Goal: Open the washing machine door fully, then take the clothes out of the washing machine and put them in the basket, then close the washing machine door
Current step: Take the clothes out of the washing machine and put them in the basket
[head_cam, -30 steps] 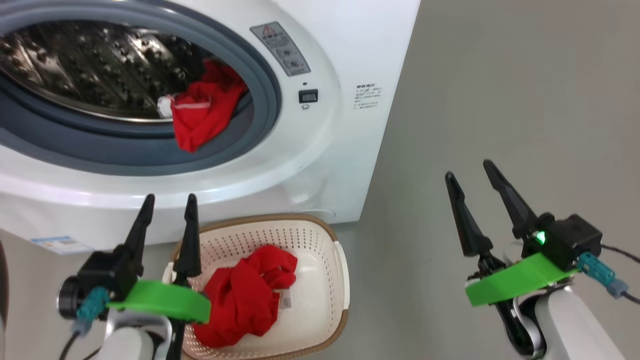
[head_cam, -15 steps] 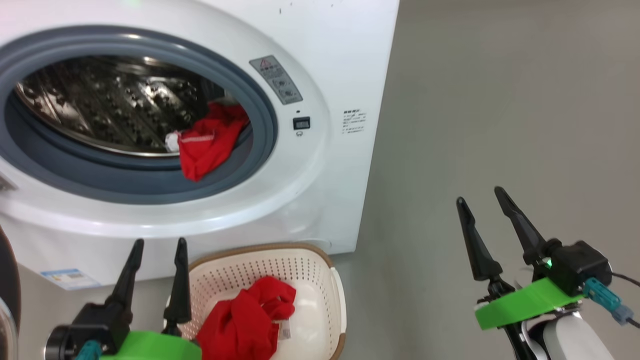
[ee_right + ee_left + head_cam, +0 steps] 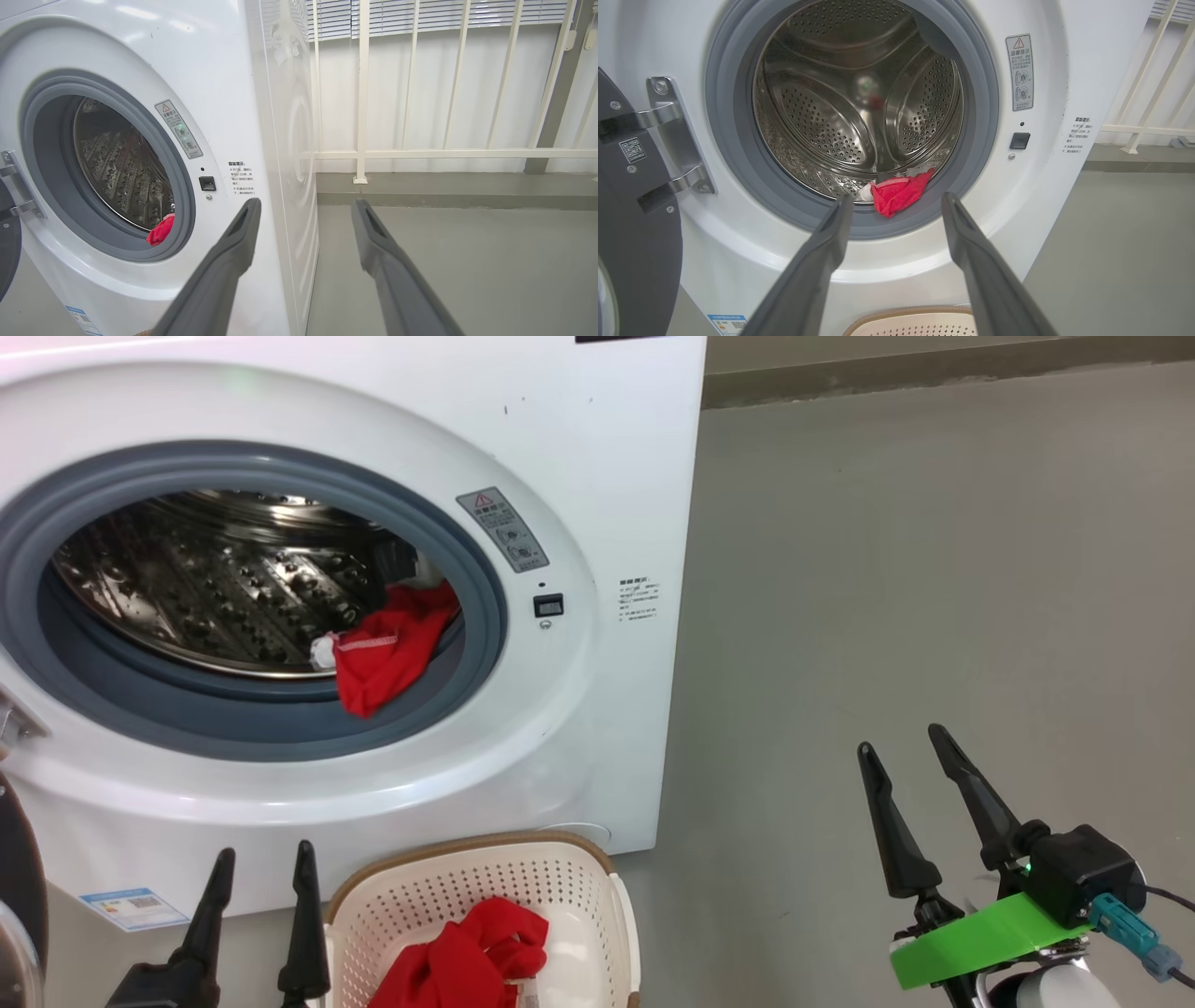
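- Hanging swung out at the left on its metal hinge (image 3: 668, 140), the washing machine door (image 3: 635, 242) leaves the mouth of the washing machine (image 3: 597, 476) uncovered.
- A red garment with white trim (image 3: 387, 653) lies at the lower right of the steel drum (image 3: 215, 588), draped over the grey seal (image 3: 233, 728).
- The basket (image 3: 467, 887) stands on the grey floor (image 3: 887, 569) just in front of the machine, below the opening, with another red garment (image 3: 462, 966) in it.
- The left gripper (image 3: 263, 851) hovers just beside the basket's left side, fingers spread apart, holding nothing.
- The right gripper (image 3: 901, 740) hangs over bare floor well right of the machine, fingers likewise apart and empty.
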{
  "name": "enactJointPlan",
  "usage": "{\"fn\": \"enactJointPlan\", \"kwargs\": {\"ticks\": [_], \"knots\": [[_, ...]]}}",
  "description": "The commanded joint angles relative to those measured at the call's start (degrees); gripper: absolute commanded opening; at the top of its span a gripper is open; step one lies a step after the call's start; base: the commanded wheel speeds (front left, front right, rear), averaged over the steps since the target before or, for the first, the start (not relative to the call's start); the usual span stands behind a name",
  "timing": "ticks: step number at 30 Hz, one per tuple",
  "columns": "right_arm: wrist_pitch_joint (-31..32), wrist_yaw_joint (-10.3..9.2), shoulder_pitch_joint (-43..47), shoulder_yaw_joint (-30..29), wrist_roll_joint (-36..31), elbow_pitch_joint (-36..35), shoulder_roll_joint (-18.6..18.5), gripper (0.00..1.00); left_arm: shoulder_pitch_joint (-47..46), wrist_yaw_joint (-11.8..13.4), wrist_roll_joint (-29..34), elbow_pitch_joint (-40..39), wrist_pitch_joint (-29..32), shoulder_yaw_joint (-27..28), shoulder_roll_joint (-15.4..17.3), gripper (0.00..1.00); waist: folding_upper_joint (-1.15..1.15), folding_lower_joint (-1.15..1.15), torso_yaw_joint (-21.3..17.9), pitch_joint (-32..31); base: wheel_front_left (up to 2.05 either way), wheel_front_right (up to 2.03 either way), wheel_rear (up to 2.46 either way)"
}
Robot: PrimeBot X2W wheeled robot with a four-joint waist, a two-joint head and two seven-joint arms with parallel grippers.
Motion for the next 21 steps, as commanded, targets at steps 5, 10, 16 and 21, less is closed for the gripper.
{"fn": "enactJointPlan", "kwargs": {"ticks": [5, 10, 16, 21], "knots": [[-0.37, 0.36, 0.04, 0.72, -0.72, -1.82, -0.06, 1.00, 0.00, 0.34, 0.50, -1.50, -0.45, 2.44, 0.48, 1.00, 0.00, 0.00, -0.19, 0.07, 0.00, 0.00, 0.00], [-0.37, 0.36, -0.09, 0.43, -0.89, -2.13, 0.06, 1.00, -0.17, 0.12, 0.55, -1.46, -0.45, 2.41, 0.35, 1.00, 0.00, 0.00, -0.06, 0.63, 0.00, 0.00, 0.00], [-0.37, 0.36, -0.15, 0.42, -0.98, -2.22, 0.23, 1.00, -0.53, -0.20, 0.33, -1.36, -0.45, 2.49, -0.36, 1.00, 0.00, 0.00, 0.14, 1.08, 0.00, 0.00, 0.00], [-0.37, 0.36, -0.53, 0.68, -0.93, -2.46, 0.35, 1.00, -1.61, -0.39, 0.06, -1.00, -0.45, 2.98, -0.91, 1.00, 0.00, 0.00, 0.45, 2.49, 0.00, 0.00, 0.00]]}}
